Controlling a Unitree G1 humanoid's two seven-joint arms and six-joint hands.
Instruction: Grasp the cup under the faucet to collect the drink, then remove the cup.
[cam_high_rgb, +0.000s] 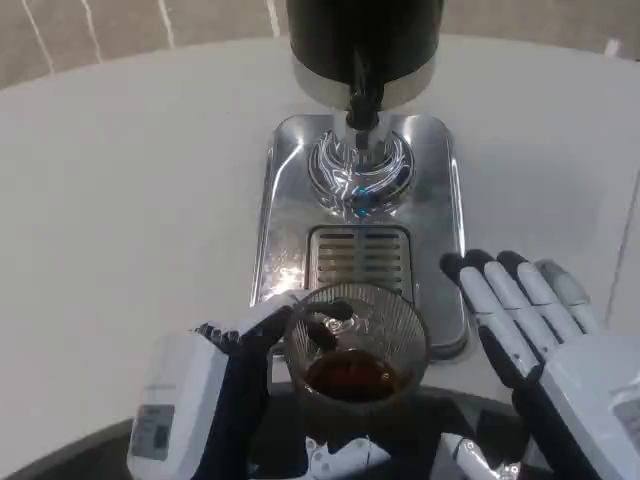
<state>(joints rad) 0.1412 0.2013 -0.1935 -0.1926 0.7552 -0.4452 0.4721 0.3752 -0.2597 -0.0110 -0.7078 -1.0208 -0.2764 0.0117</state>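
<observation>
1. White round table (130, 200) fills your view, with a strip of patterned floor at the far edge. A shiny metal drip tray (285, 180) sits centre-far, and a slotted grate (358, 255) takes up its near half.
2. At the far end stands the dark dispenser (362, 35). Its faucet (362, 105) points down over the reflective tray.
3. Your left hand (215, 385) grips the clear ribbed cup (357, 345) from its left side, with dark fingers wrapped on the wall and over the rim.
4. That cup sits near-centre, at the near edge of the tray and well apart from the faucet. Dark brown drink (352, 378) lies in its bottom, a shallow fill.
5. Your right hand (540, 340) waits just right of the cup. Its fingers are spread and straight and it holds nothing. It looks close to the glass, but whether they touch is unclear.
6. Step, as a judgement: collecting looks done, since there is liquid in the cup and the cup is out from under the spout. You are in the removal stage.
7. Next move calls for keeping the cup upright, drawing it nearer and clear of the tray lip, then setting it on bare table. Keep the grip firm, because ribbed glass may slip.
8. Watch the right hand, which could bump the cup if it drifts left.
</observation>
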